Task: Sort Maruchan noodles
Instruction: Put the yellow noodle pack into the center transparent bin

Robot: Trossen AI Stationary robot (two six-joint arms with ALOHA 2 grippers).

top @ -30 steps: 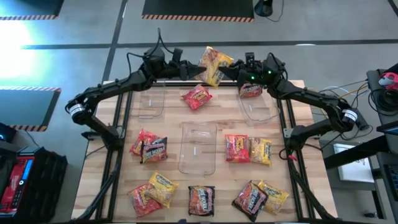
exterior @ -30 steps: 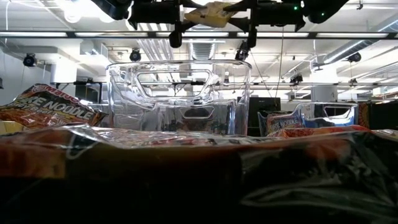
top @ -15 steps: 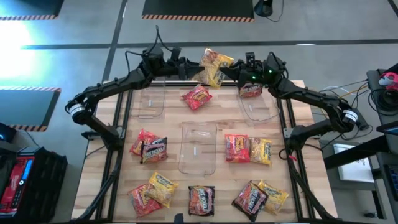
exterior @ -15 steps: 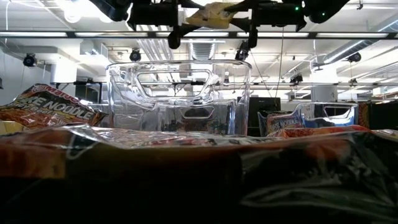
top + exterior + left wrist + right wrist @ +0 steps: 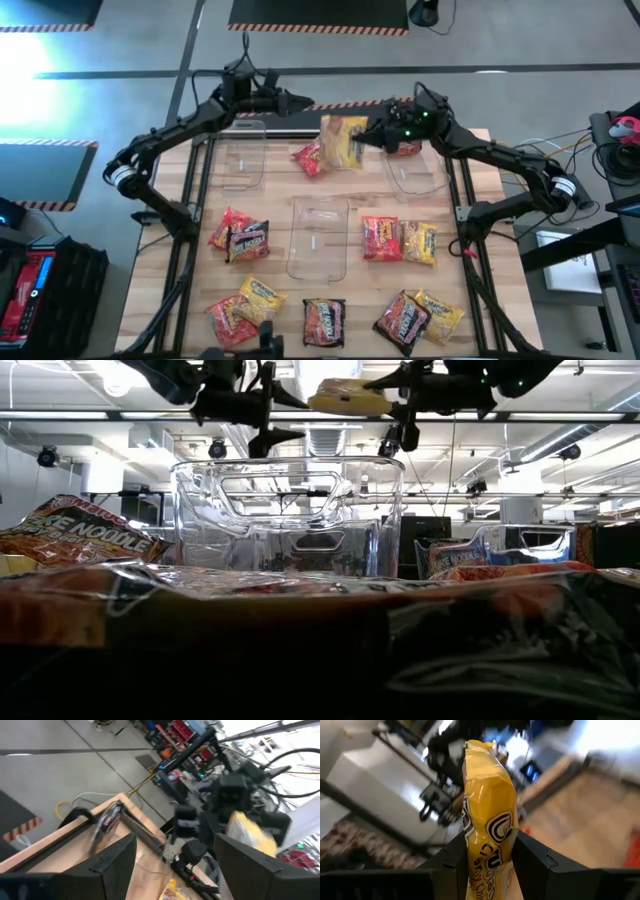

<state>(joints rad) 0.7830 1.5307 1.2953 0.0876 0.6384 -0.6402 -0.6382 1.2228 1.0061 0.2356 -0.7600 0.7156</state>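
A yellow noodle packet (image 5: 342,140) hangs in the air above the table's far middle, over a red packet (image 5: 310,158). My right gripper (image 5: 373,135) is shut on the yellow packet, which shows in its wrist view (image 5: 487,820) and near the top of the low view (image 5: 350,398). My left gripper (image 5: 283,102) is open and holds nothing, above the far edge to the packet's left, its fingers (image 5: 117,865) spread wide. Several red, yellow and dark packets (image 5: 248,240) lie flat on the table's near half. My right gripper pinches the yellow packet between its two fingers (image 5: 535,862) at the end nearest the table's right side (image 5: 492,860). The fingers come level from the right. The packet is lifted clear and sticks out past the fingertips toward the left, lying roughly flat.
Three clear bins stand on the table: one far left (image 5: 243,160), one in the middle (image 5: 318,235), one far right (image 5: 415,170) with a red packet (image 5: 403,148) in it. Black frame rails (image 5: 190,200) run along both sides.
Both grippers were at the yellow packet above the far edge. My left gripper has let go and drawn back toward the table's left. My right gripper has carried the packet a little toward the near edge and turned it about; it now hangs over the red packet.
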